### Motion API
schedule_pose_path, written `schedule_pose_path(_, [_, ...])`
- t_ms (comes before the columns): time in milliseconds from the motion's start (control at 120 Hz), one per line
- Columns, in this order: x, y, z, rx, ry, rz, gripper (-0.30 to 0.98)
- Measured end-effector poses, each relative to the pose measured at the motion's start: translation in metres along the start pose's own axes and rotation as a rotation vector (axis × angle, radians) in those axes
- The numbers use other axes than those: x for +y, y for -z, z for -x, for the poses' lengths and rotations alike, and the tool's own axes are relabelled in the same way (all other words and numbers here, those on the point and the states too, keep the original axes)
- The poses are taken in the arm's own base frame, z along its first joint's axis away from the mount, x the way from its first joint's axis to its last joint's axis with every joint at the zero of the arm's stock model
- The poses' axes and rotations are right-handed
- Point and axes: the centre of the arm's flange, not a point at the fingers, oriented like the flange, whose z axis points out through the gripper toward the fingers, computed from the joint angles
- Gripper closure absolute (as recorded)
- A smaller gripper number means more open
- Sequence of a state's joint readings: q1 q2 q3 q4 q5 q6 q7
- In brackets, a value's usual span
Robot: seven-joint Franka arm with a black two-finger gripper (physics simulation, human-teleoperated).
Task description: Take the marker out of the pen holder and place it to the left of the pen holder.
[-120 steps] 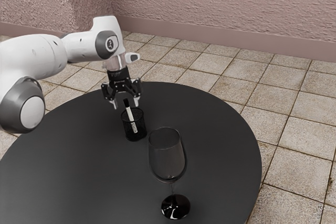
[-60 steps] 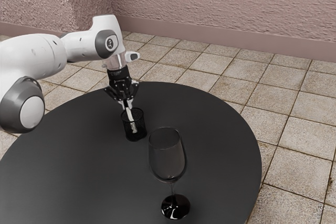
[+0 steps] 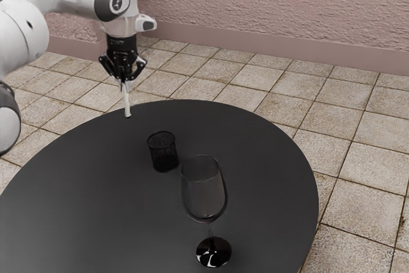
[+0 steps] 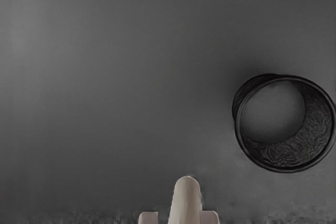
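End effector: the black two-finger one [image 3: 126, 84], fingers together on the marker, so yeah, it's got a grip on it
Marker: pale stick with a dark lower end [image 3: 127, 103], hanging pretty much upright under the end effector, clear of the pen holder and off toward the exterior view's left and a bit farther back
Marker's lower end: lines up with the counter's far rim in the exterior view, honestly can't tell how much gap there is below it
Wrist view: rounded end of the marker poking out between two pale fingertips [image 4: 148, 217], with the holder's round mouth off to one side of them
Pen holder: black mesh cup [image 3: 163, 153], standing upright on the counter
Wine glass: tinted bowl [image 3: 203, 190], thin stem, glossy dark foot, upright near the holder and closer to the exterior camera
Counter: round, dark, kinda matte [image 3: 96, 196]
Floor: beige tiles, grubby grout [image 3: 364, 151]
Wall: rough pinkish plaster [image 3: 275, 7]
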State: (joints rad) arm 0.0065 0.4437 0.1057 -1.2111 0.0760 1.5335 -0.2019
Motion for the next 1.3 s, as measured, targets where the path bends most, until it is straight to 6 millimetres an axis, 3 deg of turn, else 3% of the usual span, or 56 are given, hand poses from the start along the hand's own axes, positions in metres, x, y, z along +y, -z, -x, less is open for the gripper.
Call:
schedule_pose_path(33, [0.004,-0.011,0.000,-0.027,-0.028,-0.081,0.76])
schedule_pose_path(175, [0.024,-0.095,-0.008,-0.196,-0.145,-0.361,0.76])
schedule_pose_path(342, [0.023,-0.178,-0.018,-0.360,-0.217,-0.487,0.76])
schedule_pose_path(417, [0.011,-0.192,-0.023,-0.389,-0.213,-0.468,0.76])
schedule_pose_path(600, [0.006,-0.226,-0.029,-0.427,-0.244,-0.421,0.76])
schedule_pose_path(783, [0.007,-0.232,-0.032,-0.420,-0.268,-0.400,0.76])
schedule_pose_path(967, [0.008,-0.231,-0.032,-0.418,-0.279,-0.377,0.37])
schedule_pose_path(1100, [0.007,-0.222,-0.034,-0.404,-0.279,-0.361,0.20])
schedule_pose_path(1133, [-0.001,-0.211,-0.034,-0.394,-0.263,-0.326,0.17])
schedule_pose_path(1183, [-0.017,-0.169,-0.032,-0.340,-0.228,-0.234,0.13])
schedule_pose_path(1300, [-0.058,0.000,0.011,-0.099,-0.187,-0.035,0.08])
